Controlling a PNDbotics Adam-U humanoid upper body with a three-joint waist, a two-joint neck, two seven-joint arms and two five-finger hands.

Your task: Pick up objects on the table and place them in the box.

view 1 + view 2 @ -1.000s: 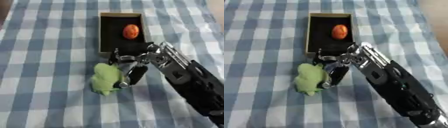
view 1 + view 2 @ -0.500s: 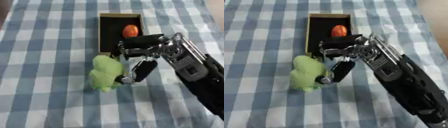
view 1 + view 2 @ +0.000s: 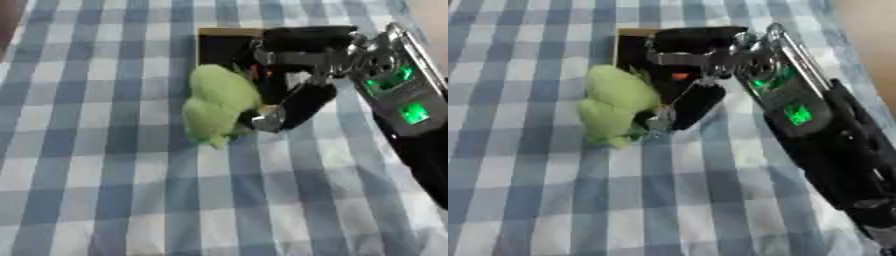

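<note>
The right hand (image 3: 293, 75) now has the green toy (image 3: 219, 102) pinched between its thumb, low at centre frame, and its fingers (image 3: 302, 37) curled over the top; a second ago the toy lay lower on the checked cloth (image 3: 105, 175) with the hand only closing in on it. It now hangs just left of centre, in the air in front of the box (image 3: 627, 42) at upper centre, where an orange thing (image 3: 679, 76) peeks out behind the hand. I'd say the pick is made and only the short carry over the box's wall remains; the left hand isn't in view.
</note>
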